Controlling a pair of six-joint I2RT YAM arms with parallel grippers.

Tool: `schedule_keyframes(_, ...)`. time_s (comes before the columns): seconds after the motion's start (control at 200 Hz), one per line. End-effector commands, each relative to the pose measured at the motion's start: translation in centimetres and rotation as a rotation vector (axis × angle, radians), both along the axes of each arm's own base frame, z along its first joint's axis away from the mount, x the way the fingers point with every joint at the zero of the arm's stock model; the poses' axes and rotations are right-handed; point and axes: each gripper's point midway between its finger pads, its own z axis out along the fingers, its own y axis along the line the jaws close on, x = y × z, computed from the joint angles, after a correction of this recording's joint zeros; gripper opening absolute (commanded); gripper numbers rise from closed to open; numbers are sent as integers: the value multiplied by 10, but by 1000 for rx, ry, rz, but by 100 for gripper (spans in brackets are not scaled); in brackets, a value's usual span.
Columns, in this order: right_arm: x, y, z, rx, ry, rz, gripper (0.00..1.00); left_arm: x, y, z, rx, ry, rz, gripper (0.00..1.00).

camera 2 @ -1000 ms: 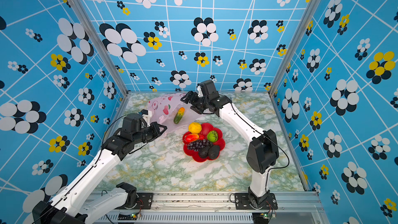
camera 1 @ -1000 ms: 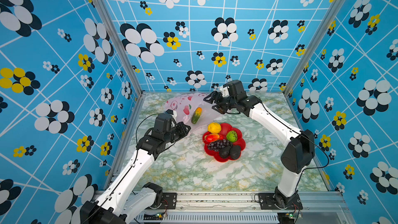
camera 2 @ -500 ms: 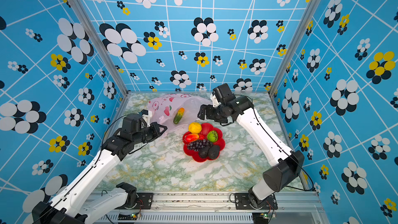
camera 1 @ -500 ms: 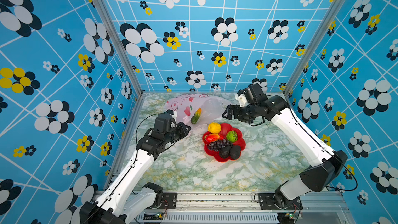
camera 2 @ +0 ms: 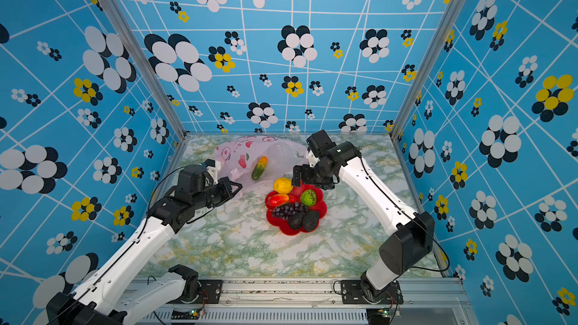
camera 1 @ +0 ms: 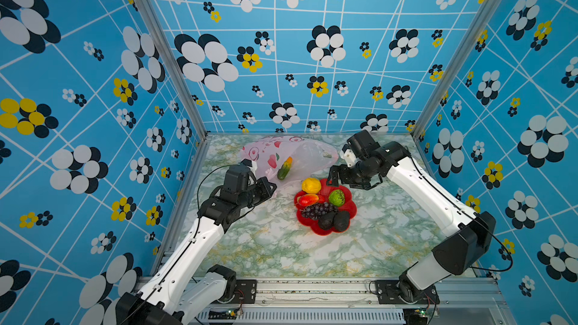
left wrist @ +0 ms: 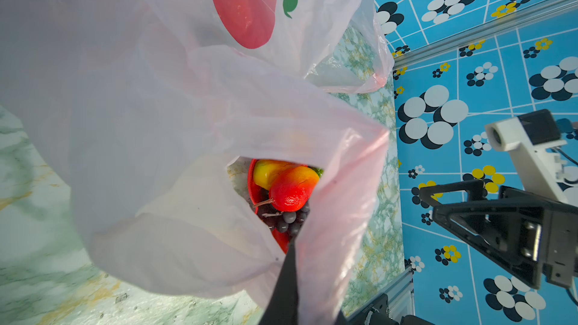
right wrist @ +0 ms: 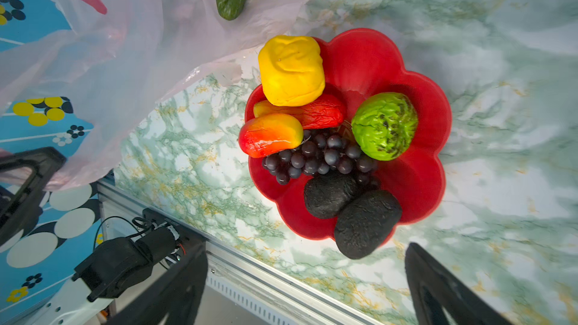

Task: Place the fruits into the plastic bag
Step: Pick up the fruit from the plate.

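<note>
— Two items for the entry: where does the plastic bag (camera 1: 300,154) lie, and what holds it?
— Far side of the desk (camera 1: 281,245), close under the back wall (camera 1: 312,89). Left jaws are pressed together on the bag's near edge. In the left wrist view the film drapes across the lens.
— Fruits?
— Most sit heaped in the red dish (camera 1: 352,211), mid-desk: yellow fruit (camera 1: 311,185), mango (camera 1: 308,199), round green fruit (camera 1: 336,197), grape bunch (camera 1: 316,211), and black avocados (camera 1: 327,221) at the near rim, one overhanging it. One long green fruit (camera 1: 284,168) lies at the bag. Inside or on top: cannot tell.
— Clearances?
— The bag's loose edge comes just beside the dish rim at the yellow fruit. Right jaws are spread wide, hovering over the dish's far rim, touching no fruit. Bare desk runs in front of the dish toward the rail (camera 1: 312,286), and also to the dish's right.
</note>
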Motion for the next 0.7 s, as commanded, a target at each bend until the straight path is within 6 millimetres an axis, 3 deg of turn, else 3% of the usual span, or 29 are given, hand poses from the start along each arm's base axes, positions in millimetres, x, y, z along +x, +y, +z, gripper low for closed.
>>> schedule_keyframes(0.0,14,32,-19,133,69,-20,99,1,2,0,23,-1,2,8)
schedule_keyframes(0.12,24,41,-41,122,113,-9,99,2,2,-1,29,3,1,8)
schedule_keyframes(0.14,30,45,-34,134,94,-3,99,2,2,-1,29,4,0,8)
schedule_keyframes(0.325,41,54,-61,102,158,26,99,6,1,-4,38,19,1,8)
schedule_keyframes(0.695,61,69,-94,91,208,49,99,22,-4,-6,51,29,-5,8)
